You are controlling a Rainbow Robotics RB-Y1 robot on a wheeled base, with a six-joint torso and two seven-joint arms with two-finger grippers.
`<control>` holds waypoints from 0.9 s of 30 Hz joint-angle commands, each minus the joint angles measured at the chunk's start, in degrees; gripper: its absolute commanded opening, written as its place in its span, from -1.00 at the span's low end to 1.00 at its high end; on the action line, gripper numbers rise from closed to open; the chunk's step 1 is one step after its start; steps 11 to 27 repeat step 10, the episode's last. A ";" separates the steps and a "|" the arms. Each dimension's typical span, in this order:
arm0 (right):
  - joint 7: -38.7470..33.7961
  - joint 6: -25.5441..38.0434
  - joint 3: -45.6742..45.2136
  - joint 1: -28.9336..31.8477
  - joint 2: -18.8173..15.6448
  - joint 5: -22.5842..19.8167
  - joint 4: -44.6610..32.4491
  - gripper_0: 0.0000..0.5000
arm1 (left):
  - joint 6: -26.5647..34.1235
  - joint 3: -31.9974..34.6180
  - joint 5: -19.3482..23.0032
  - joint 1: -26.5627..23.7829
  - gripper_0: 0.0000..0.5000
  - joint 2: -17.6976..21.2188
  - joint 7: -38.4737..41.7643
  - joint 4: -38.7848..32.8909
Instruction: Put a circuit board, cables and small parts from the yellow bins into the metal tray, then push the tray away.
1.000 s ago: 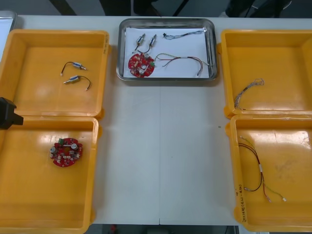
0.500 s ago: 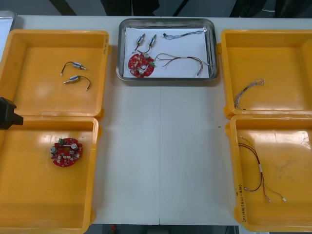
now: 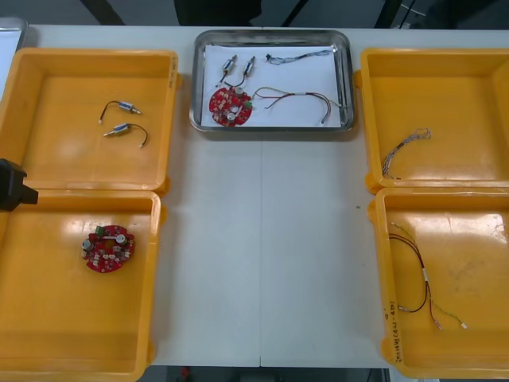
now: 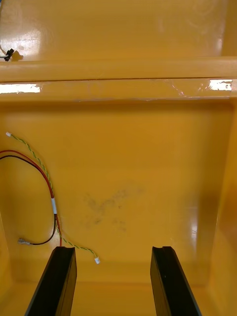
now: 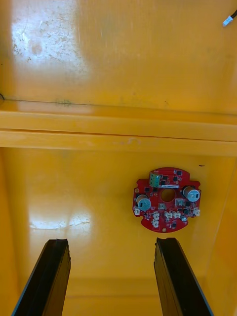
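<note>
The metal tray (image 3: 271, 127) stands at the far middle of the table, white inside. In it lie a round red circuit board (image 3: 230, 106), two small metal parts (image 3: 238, 67), a red and yellow cable (image 3: 294, 97) and a thin dark cable (image 3: 301, 55). My left gripper (image 5: 112, 242) hangs open over the near left yellow bin (image 3: 56, 326), a second red circuit board (image 5: 167, 199) lying beyond its fingertips. My right gripper (image 4: 113, 249) is open over the near right bin (image 3: 477, 263), beside another red and yellow cable (image 4: 42, 182).
The far left bin (image 3: 48, 159) holds two small metal parts (image 3: 123, 121). A twisted cable (image 3: 404, 149) lies in the far right bin (image 3: 469, 103). A black part of the left arm (image 3: 12, 185) shows at the table's left edge. Bare table runs between the bins.
</note>
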 commanded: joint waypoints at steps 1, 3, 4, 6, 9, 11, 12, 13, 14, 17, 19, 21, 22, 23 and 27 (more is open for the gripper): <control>-1.26 0.17 0.58 -0.21 -2.10 0.30 -0.42 0.73 | 0.35 1.73 0.38 0.83 1.00 2.50 -3.93 -1.68; -1.26 0.17 0.58 -0.21 -2.10 0.30 -0.42 0.73 | 0.35 1.73 0.38 0.83 1.00 2.50 -3.93 -1.68; -1.26 0.17 0.58 -0.21 -2.10 0.30 -0.42 0.73 | 0.35 1.73 0.38 0.83 1.00 2.50 -3.93 -1.68; -1.26 0.17 0.58 -0.21 -2.10 0.30 -0.42 0.73 | 0.35 1.73 0.38 0.83 1.00 2.50 -3.93 -1.68; -1.26 0.17 0.58 -0.21 -2.10 0.30 -0.42 0.73 | 0.35 1.73 0.38 0.83 1.00 2.50 -3.93 -1.68; -1.26 0.17 0.58 -0.21 -2.10 0.30 -0.42 0.73 | 0.35 1.73 0.38 0.83 1.00 2.50 -3.93 -1.68; -1.26 0.17 0.58 -0.21 -2.10 0.30 -0.42 0.73 | 0.35 1.73 0.38 0.83 1.00 2.50 -3.93 -1.68; -1.26 0.17 0.58 -0.21 -2.10 0.30 -0.42 0.73 | 0.35 1.73 0.38 0.83 1.00 2.50 -3.93 -1.68; -1.26 0.17 0.58 -0.21 -2.10 0.30 -0.42 0.73 | 0.35 1.73 0.38 0.83 1.00 2.50 -3.93 -1.68; -1.26 0.17 0.58 -0.21 -2.10 0.30 -0.42 0.73 | 0.35 1.73 0.38 0.83 1.00 2.50 -3.93 -1.68; -1.26 0.17 0.58 -0.21 -2.10 0.30 -0.42 0.73 | 0.35 1.73 0.38 0.83 1.00 2.50 -3.93 -1.68; -1.26 0.17 0.58 -0.21 -2.10 0.30 -0.42 0.73 | 0.35 1.73 0.38 0.83 1.00 2.50 -3.93 -1.68; -1.26 0.17 0.58 -0.21 -2.10 0.30 -0.42 0.73 | 0.35 1.73 0.38 0.83 1.00 2.50 -3.93 -1.68; -1.26 0.17 0.58 -0.21 -2.10 0.30 -0.42 0.73 | 0.35 1.73 0.38 0.83 1.00 2.50 -3.93 -1.68; -1.26 0.17 0.58 -0.21 -2.10 0.30 -0.42 0.73 | 0.35 1.73 0.38 0.83 1.00 2.50 -3.93 -1.68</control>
